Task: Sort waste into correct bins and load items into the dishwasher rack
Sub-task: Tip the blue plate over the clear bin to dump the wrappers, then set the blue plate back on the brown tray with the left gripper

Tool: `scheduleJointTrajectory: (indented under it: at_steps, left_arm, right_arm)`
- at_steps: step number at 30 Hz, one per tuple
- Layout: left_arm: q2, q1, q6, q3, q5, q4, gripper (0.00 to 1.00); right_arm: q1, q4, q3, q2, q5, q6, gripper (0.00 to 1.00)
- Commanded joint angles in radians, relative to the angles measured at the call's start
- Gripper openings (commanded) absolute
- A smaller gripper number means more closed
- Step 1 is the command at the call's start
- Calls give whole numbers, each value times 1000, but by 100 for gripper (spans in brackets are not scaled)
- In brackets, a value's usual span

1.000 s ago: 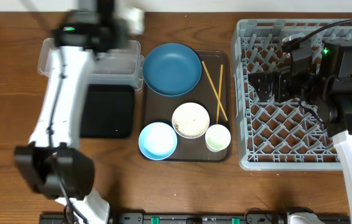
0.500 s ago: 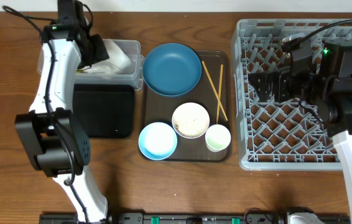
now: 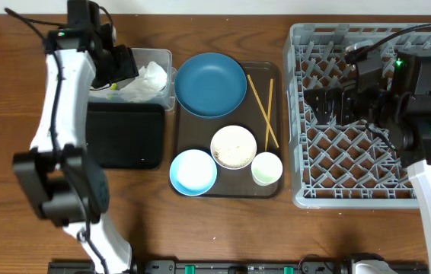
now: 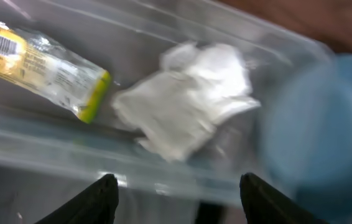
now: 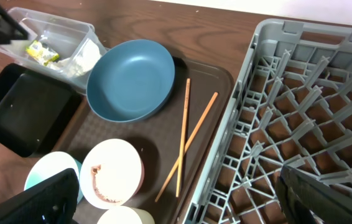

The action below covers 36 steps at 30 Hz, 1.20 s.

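Note:
My left gripper (image 3: 122, 65) (image 4: 177, 183) hangs open over the clear tub (image 3: 165, 55), holding nothing. In the tub lie the crumpled white napkin (image 3: 151, 77) (image 4: 185, 102) and the yellow-green wrapper (image 4: 42, 62) (image 5: 41, 53). The black tray (image 3: 128, 135) sits just in front of the tub. On the brown serving tray (image 3: 200, 125) are the dark blue plate (image 3: 210, 84), two chopsticks (image 3: 262, 106), the white bowl (image 3: 234, 146) with food specks, the light blue bowl (image 3: 193, 172) and the white cup (image 3: 266, 168). My right gripper (image 3: 318, 103) (image 5: 176, 186) stands open over the grey rack (image 3: 368, 179).
The rack's upright pegs (image 5: 300, 93) rise under the right arm. The serving tray lies between the bins on the left and the rack on the right. Bare wooden tabletop (image 3: 223, 228) shows along the front.
My left gripper has opened and let the napkin drop into the clear tub, and has moved lower. The right arm has not moved.

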Motion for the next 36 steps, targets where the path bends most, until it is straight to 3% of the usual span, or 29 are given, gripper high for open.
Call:
scheduleJointTrajectory:
  at_steps: [1,11,25,36]
  left_arm:
    - [-117,-22,26,17,120,-43,65]
    - [-228,-183,10,17,118,-193,65]
    - [-228,-354,-123,-5,96,-292,65]
    - [-227,-568,-299,-142,44,-284,65]
  right_arm:
    - [6,2,18,-7,3,9,99]
    - [6,-6,18,-7,3,9,99]
    - [5,-9,18,-7,7,10,99]
    - [-61,-42,18,-7,82,129,99]
